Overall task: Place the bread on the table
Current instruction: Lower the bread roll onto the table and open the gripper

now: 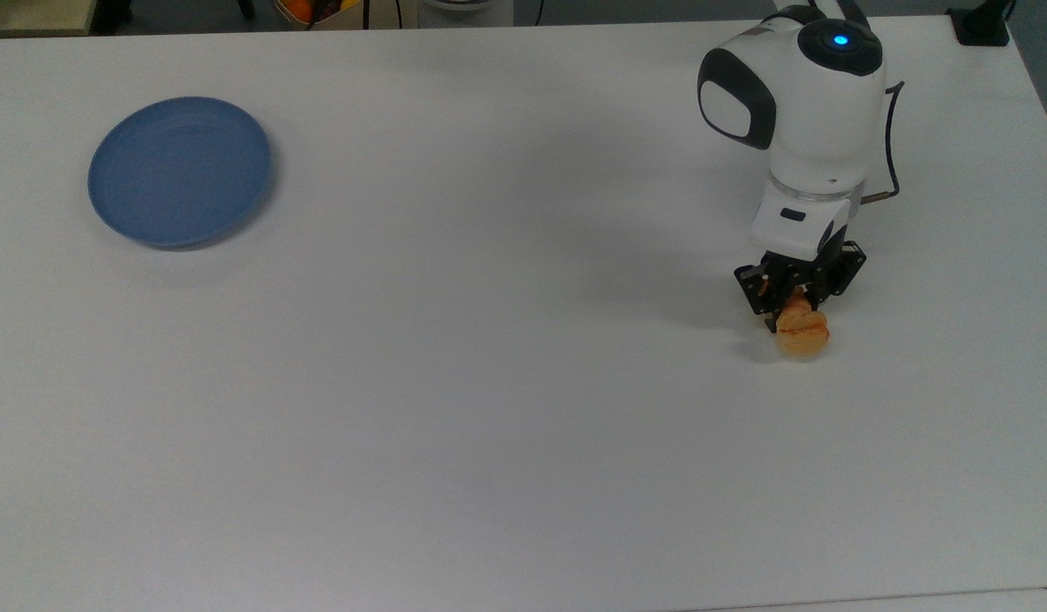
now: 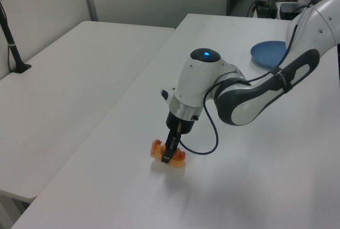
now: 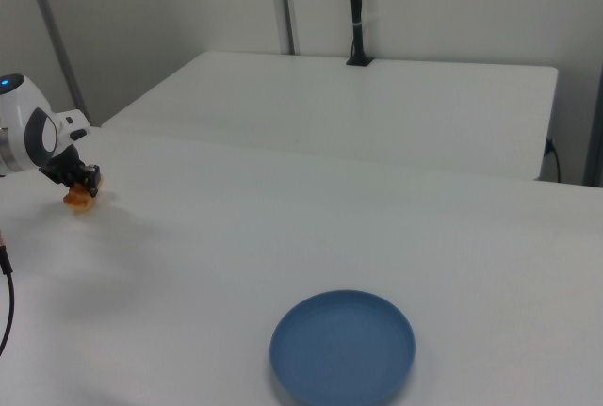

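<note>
The bread (image 1: 802, 333) is a small golden-orange roll, low at the white table (image 1: 489, 382) on the top view's right, its shadow tight beneath it. My gripper (image 1: 797, 313) points down at a slant and is starting to open on the bread, black fingers at its middle. In the left view the bread (image 2: 180, 158) pokes out on both sides of the gripper (image 2: 168, 155), resting at the table (image 2: 265, 176) surface. The right view has the bread (image 3: 77, 201) and gripper (image 3: 80, 187) at its far left.
A round blue plate (image 1: 180, 170) lies bare at the top view's far left, also seen as the plate (image 2: 273, 53) and plate (image 3: 343, 347). A second white table (image 2: 69, 80) adjoins. A black post (image 3: 356, 10) stands on it.
</note>
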Controlling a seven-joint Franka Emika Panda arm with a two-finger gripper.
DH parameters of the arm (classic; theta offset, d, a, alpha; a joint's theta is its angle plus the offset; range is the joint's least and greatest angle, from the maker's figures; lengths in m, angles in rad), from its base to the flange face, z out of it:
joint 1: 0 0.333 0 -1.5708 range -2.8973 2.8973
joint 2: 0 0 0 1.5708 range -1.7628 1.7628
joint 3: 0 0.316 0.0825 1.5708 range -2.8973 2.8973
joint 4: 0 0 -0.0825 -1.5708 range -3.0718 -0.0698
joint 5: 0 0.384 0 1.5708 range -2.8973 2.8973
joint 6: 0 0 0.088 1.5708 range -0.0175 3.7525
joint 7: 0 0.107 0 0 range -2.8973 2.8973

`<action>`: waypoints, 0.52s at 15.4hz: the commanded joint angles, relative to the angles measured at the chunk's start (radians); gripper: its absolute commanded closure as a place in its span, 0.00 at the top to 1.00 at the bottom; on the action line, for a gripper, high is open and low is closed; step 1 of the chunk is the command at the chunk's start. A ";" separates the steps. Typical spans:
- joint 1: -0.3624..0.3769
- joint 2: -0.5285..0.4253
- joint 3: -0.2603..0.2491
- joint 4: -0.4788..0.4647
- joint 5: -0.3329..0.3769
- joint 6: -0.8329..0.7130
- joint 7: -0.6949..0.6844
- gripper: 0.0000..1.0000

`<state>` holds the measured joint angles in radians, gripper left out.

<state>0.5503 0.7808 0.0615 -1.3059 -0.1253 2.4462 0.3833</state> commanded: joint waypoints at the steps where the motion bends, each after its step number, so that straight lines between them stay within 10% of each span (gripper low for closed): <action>1: 0.003 0.008 -0.002 0.011 -0.023 0.037 0.031 0.81; 3: 0.005 0.006 -0.002 0.011 -0.034 0.037 0.031 1.00; 8: -0.010 -0.073 0.027 -0.022 -0.059 0.002 0.032 1.00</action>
<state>0.5506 0.7788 0.0702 -1.2964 -0.1607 2.4624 0.3851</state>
